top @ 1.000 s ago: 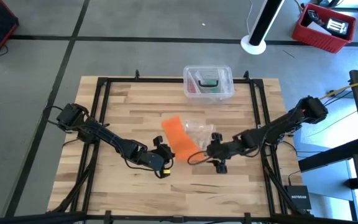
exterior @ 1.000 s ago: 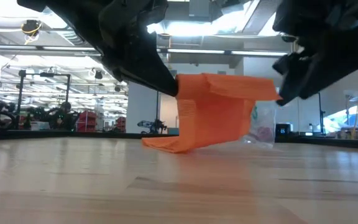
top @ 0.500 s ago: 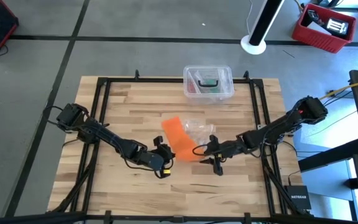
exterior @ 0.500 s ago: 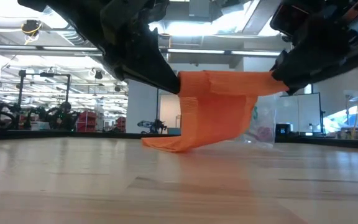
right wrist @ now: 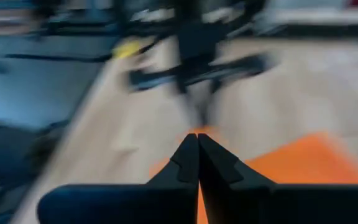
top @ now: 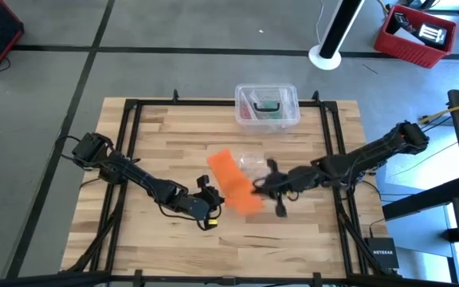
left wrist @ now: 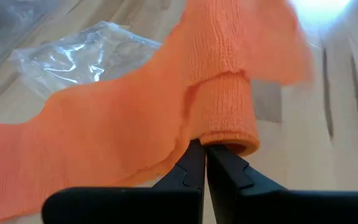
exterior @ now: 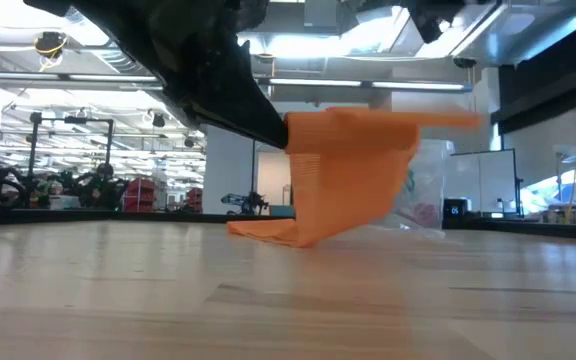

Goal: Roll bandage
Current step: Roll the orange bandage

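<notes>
Butcher-block planks make up the tabletop [top: 150,131] we work over, with a clear plastic box [top: 267,105] at its far edge and a crumpled clear wrapper [left wrist: 82,53] lying near the middle. Our left end effector [top: 206,201] stays clamped on the rolled start of the bandage [top: 233,182], which the left wrist view shows as a small tube of orange cloth just beyond the closed fingertips, with the free band trailing away toward the wrapper. What has just changed is on the other side: our right end effector [top: 263,184] stood open beside the band a second ago and has now snapped shut, rising clear of the band. We judge the band is now held by the left end effector only, ready for winding onto the roll.
</notes>
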You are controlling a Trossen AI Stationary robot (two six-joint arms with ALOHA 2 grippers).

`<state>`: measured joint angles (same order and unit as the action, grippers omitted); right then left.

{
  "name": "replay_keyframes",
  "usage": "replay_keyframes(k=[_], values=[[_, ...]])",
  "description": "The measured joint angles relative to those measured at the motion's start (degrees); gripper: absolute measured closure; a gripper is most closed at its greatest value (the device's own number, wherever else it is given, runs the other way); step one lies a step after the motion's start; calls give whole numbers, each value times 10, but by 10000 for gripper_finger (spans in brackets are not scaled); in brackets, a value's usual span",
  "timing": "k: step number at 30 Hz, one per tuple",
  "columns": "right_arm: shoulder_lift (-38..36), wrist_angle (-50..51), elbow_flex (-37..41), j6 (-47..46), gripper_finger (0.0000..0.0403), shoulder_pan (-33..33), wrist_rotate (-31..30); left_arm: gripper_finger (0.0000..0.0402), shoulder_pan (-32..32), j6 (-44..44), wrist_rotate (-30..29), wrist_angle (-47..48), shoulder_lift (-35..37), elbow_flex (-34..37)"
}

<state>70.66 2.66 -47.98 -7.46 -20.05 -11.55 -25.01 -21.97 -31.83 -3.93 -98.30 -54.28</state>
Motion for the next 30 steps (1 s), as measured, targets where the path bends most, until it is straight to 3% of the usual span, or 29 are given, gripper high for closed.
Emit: replay_keyframes(k=[6,8,12,16,24,30], values=[[-9,62,-21,76,388,69,-113,402,-27,9,0,-15,1,0],[-7,102,-20,76,387,97,-123,402,-39,11,1,-11,3,-9],[5,170,-18,55,387,141,-82,402,-51,14,2,33,27,-46],[10,174,14,4,376,165,-13,401,-53,43,0,108,68,-87],[9,232,35,-40,252,167,9,402,-41,160,-41,173,158,-131],[-25,400,-71,-11,163,167,0,402,-23,233,-101,166,232,-140]])
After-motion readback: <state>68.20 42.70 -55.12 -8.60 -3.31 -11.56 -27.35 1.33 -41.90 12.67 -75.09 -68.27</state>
